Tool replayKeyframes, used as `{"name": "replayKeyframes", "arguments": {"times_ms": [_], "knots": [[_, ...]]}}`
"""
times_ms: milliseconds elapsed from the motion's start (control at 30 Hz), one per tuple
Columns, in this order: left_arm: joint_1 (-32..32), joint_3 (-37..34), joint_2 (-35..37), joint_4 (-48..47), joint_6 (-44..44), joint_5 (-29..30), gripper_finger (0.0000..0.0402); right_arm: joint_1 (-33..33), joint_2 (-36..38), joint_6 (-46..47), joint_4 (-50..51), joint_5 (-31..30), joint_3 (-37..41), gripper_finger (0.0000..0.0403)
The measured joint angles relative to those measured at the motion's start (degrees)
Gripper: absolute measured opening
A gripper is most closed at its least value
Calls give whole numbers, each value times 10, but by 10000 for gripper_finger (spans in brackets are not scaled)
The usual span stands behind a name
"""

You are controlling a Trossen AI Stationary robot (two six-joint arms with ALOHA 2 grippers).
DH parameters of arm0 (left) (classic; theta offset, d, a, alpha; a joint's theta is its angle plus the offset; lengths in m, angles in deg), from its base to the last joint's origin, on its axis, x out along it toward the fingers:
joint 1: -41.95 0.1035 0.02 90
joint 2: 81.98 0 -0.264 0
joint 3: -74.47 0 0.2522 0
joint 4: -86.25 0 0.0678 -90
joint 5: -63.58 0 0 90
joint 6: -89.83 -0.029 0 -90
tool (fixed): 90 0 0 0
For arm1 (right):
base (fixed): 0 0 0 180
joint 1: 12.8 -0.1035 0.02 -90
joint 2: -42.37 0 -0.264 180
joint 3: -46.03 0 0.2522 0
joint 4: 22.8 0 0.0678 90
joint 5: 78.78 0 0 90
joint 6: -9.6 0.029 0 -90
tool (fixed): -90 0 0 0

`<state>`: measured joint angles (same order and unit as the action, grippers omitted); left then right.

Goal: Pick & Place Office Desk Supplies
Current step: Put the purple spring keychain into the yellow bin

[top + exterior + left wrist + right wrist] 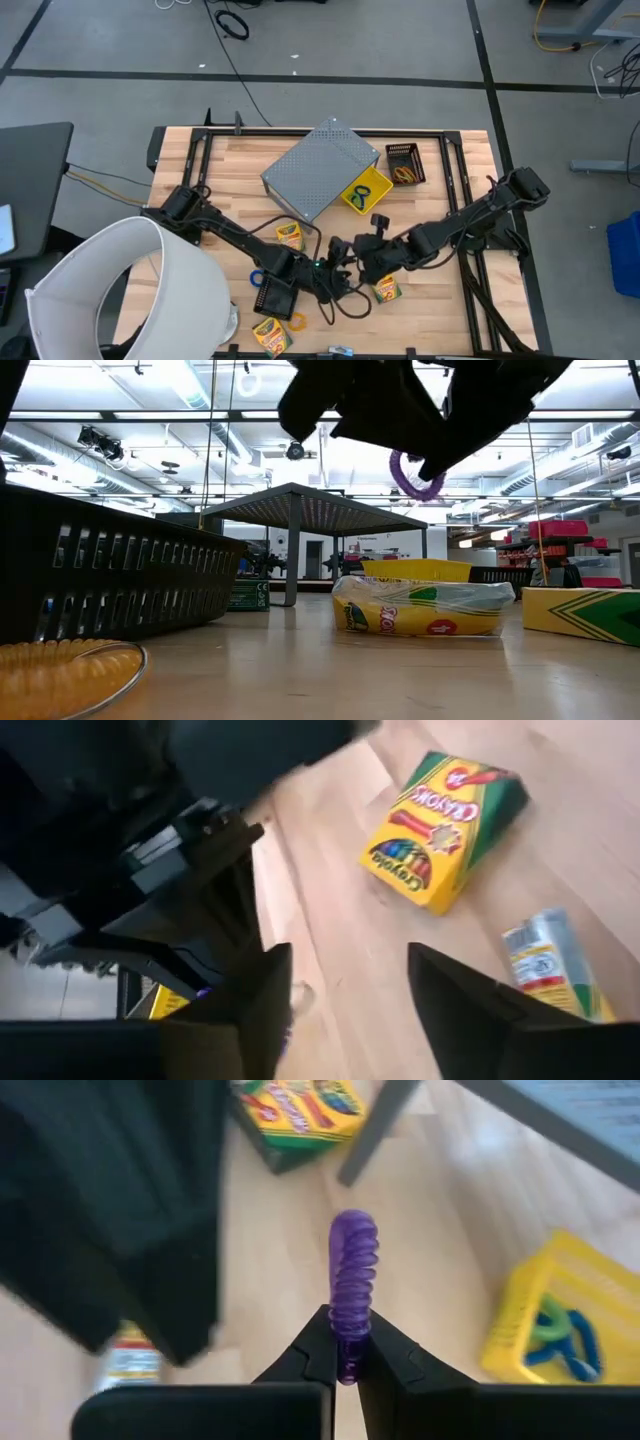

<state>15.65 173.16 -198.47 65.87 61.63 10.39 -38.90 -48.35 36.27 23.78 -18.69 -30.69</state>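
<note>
Right hand (340, 1352) pinching purple coiled elastic loop (352, 1280), lower centre of frame, above the surface.
Left hand (345, 990) spread, empty. Loop looks light, springy, floppy; best pinched on its coil.

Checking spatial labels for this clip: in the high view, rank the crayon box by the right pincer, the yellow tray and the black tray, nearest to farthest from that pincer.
From the right pincer, shut on the purple loop:
1. Crayon box, just beside it toward the table's front edge.
2. Yellow tray, farther back by the grey box.
3. Black tray, farthest, near the back right.
</note>
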Motion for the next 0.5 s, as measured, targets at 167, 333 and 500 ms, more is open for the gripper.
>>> {"name": "replayKeyframes", "arguments": {"times_ms": [167, 333, 500], "knots": [[3, 0, 4, -33, 41, -5, 240, 6, 0, 23, 68, -39, 0, 20], [9, 0, 5, -27, 77, -55, 240, 30, 0, 51, 136, -91, 0, 20], [24, 0, 5, 1, 102, -129, 238, 70, 1, 37, 136, -109, 4, 20]]}}
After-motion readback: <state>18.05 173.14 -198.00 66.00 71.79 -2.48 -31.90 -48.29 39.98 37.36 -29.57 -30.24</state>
